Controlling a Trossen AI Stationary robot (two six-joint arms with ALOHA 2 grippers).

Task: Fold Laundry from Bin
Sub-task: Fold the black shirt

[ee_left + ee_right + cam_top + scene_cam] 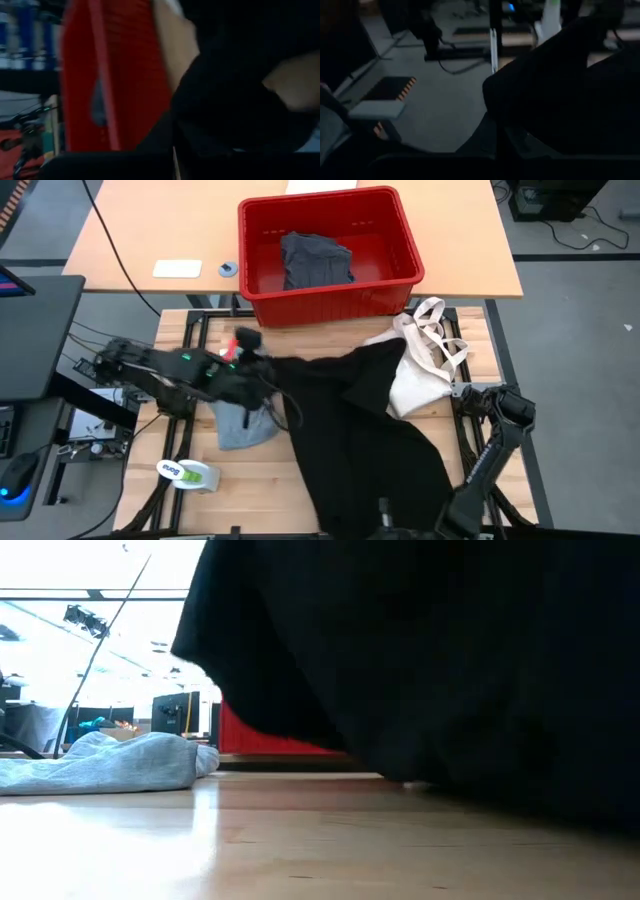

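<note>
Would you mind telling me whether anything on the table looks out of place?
Not really: the black garment is held up above the table by both grippers. A grey shirt lies folded beside it.

High cam looks straight down on the whole table (180, 442), with the red bin (330, 250) at the far edge; low cam sits at tabletop level facing that bin (262, 740) — black garment (450, 660) hangs so close it blocks most of the lens. Left wrist cam is tight on the bin wall (115, 75) and the same black cloth (235, 100) (shared with high and low). Right wrist cam sits at the near table edge — black cloth (570, 90) up close, room floor (435, 105) beyond.
</note>
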